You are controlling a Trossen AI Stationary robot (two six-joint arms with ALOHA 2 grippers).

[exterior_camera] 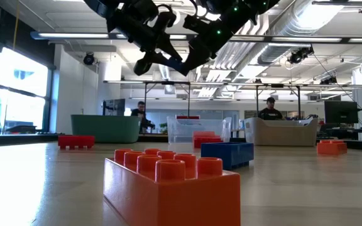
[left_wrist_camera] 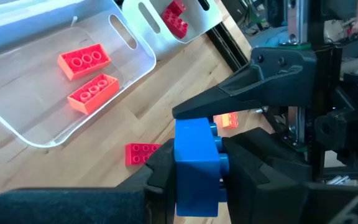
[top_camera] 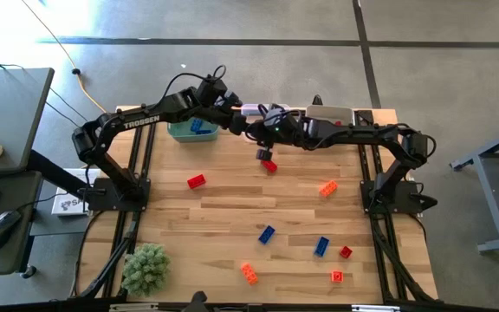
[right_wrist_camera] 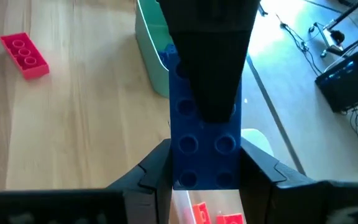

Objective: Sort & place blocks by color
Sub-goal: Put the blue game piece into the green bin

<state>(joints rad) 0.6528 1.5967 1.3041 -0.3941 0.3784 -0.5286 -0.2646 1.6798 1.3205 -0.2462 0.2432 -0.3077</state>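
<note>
Right now both pincers meet high above the desk's [top_camera: 232, 186] back edge. The left pincer [left_wrist_camera: 194, 168] and right pincer [right_wrist_camera: 205, 165] each squeeze one blue block [right_wrist_camera: 205, 140] between them, beside the green bin [top_camera: 189, 130].

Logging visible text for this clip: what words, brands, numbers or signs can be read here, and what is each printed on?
"TROSSEN": white lettering on the left arm, high view.
A white sheet beside the table's left edge carries dark print, too small to read.
Nothing legible on the blocks, the bins, the right arm or in the room behind.
</note>
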